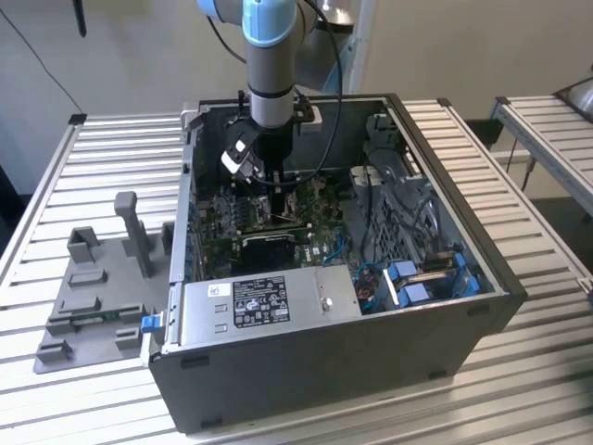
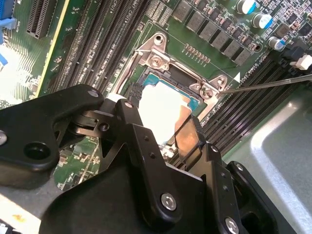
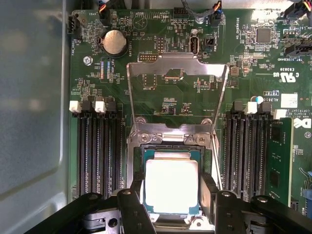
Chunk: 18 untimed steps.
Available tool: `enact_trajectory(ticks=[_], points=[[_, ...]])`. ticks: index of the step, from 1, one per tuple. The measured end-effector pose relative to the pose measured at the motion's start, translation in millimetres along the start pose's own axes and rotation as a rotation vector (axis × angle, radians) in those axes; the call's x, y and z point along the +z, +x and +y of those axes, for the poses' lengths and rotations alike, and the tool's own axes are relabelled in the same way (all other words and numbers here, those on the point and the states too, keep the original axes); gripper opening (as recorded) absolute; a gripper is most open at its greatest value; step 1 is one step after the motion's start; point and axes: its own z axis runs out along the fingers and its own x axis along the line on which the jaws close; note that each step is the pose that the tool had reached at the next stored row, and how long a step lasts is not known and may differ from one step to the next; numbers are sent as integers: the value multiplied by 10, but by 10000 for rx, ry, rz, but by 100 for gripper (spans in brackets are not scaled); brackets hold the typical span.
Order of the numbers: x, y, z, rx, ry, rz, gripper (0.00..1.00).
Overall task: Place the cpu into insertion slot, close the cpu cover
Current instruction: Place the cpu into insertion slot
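While the arm (image 1: 269, 56) reaches straight down into the open computer case (image 1: 324, 371) on the slatted desk (image 1: 111, 148), the tool (image 1: 278, 211) sits low over the green circuit board (image 3: 165, 105). In both wrist views its two black fingers (image 3: 210, 192) flank the cpu (image 3: 171, 185), one on each of two opposite edges, pressed against the chip with no gap to see, so the tool reads as clamped on the cpu. The cpu shows a flat pale metallic face with a thin green border, lying level. It is inside the square of the insertion slot (image 3: 171, 146); whether it is fully seated or a hair above the contacts cannot be told.

The cpu cover (image 3: 178, 62) is open, swung back off the slot on its hinge, and board parts show through its window. In the second wrist view the slim wire lever (image 2: 273, 84) juts out from the slot's corner, apart from the cover.

Long black memory slots (image 3: 97, 151) run on both sides of the insertion slot. A round coin battery (image 3: 114, 42) sits on the board past the cover.

In the exterior view a grey labelled metal box (image 1: 269, 301) fills the case's near edge, and a grey plastic fixture (image 1: 102, 287) lies on the desk at the exterior view's left, well apart from the tool.
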Motion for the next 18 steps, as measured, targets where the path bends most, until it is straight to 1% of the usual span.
enact_trajectory(ticks=[18], points=[[13,-1,2,-1,-2,0,54]])
